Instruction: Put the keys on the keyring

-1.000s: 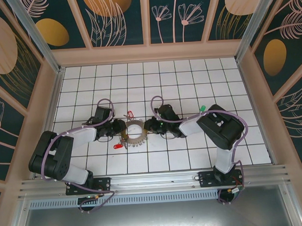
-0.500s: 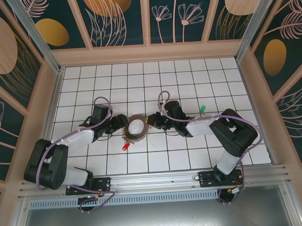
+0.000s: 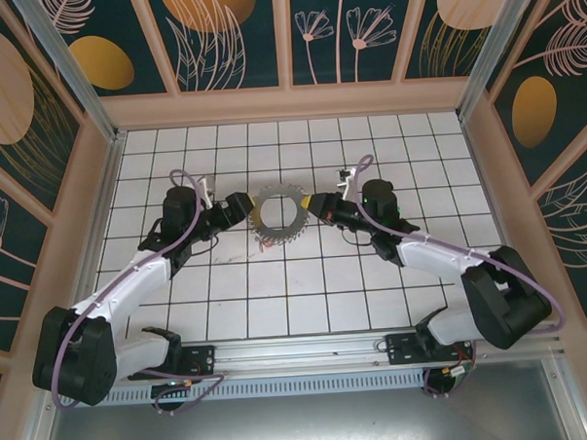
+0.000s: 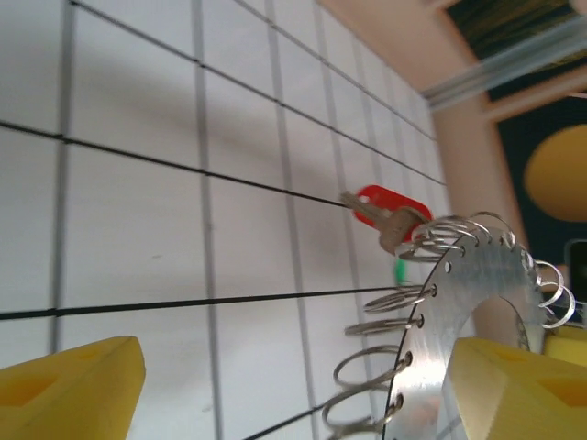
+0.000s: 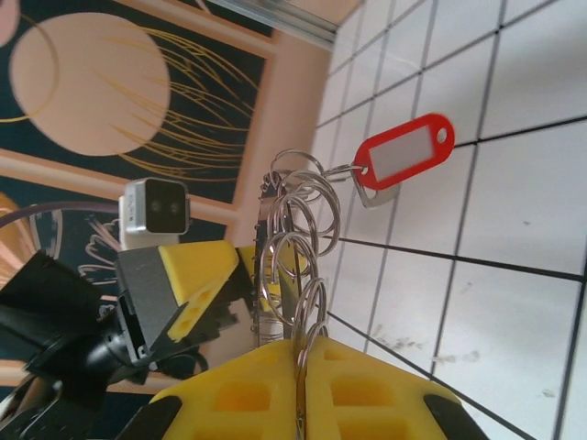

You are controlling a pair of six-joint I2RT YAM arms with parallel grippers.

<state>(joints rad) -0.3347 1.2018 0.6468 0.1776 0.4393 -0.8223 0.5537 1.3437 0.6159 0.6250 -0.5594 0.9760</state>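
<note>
One red-tagged key (image 5: 404,158) appears to be on so far. It hangs from one of the wire loops (image 5: 295,234) that line the rim of the keyring (image 3: 280,190).

Change over the last second: the keyring lay on the tiles nearer the arm bases, a gripper at each side. It now sits farther out over the tiled floor (image 3: 368,148), and it seems lifted, since the key dangles under it.

State of the right gripper (image 3: 317,206): its pads (image 5: 238,394) are pressed together on the ring's right edge, a loop caught in the seam. It alone carries the ring.

State of the left gripper (image 3: 240,207): it has let go and spread. Its yellow pads (image 4: 73,390) stand wide apart and hold nothing, with the ring's left edge just beside one of them.

Reading (judgement): the ring is now held by one arm alone. The left arm is free to fetch the next key while the right arm presents the rim. How many keys remain I cannot tell.

Surroundings:
- A sliver of green (image 4: 399,270) shows behind the loops, too small to say whether it is a tag.
- Purple cables (image 3: 182,176) arch over both wrists.
- The patterned walls are well apart from the work.

In the way:
- The loops crowd tightly, so picking one out will be fiddly.
- The hanging key sits at the lower left of the rim in the top view, on the left arm's side, and may swing.
- The right pads cover part of the rim.
</note>
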